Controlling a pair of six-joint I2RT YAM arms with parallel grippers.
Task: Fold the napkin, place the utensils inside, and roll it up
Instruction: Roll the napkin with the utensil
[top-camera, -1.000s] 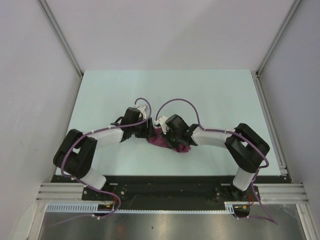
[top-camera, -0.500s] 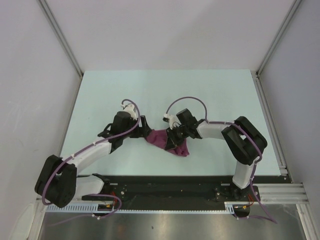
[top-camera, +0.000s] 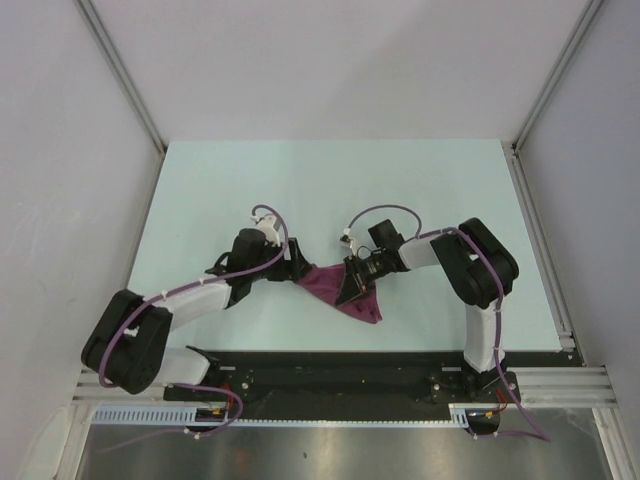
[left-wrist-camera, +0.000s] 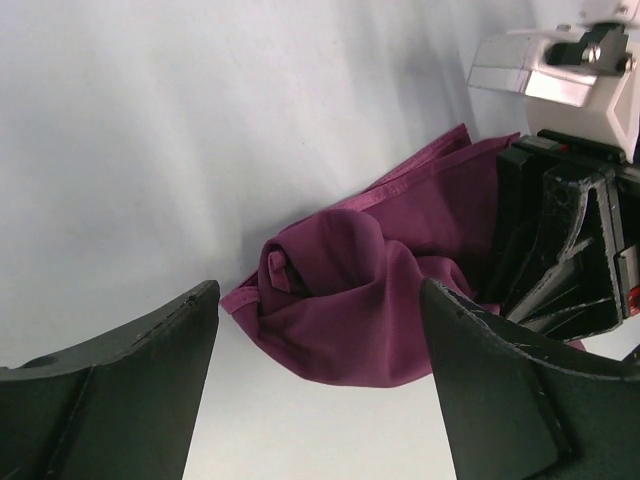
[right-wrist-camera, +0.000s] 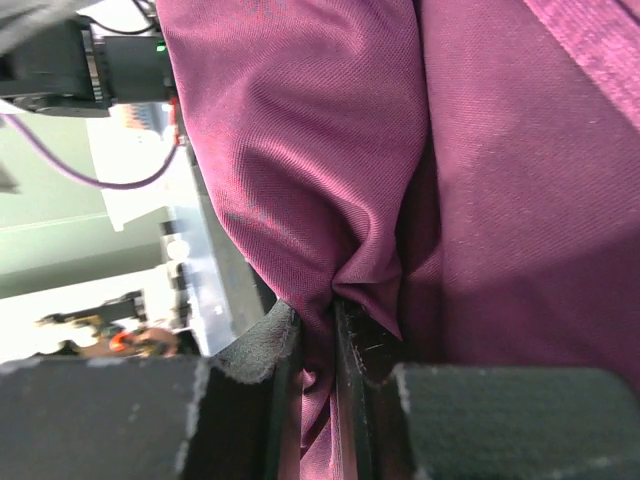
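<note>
Magenta napkin (top-camera: 338, 292) is lying bunched, rolling unfinished (spoon unseen); right hand (top-camera: 350, 282) is pinching it, left hand (top-camera: 297, 268) gaping at nine o'clock.

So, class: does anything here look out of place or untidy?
Yes: the shiny magenta cloth napkin lies bunched and loosely rolled rather than neatly folded, with one crumpled fold pinched in the right gripper.
</note>
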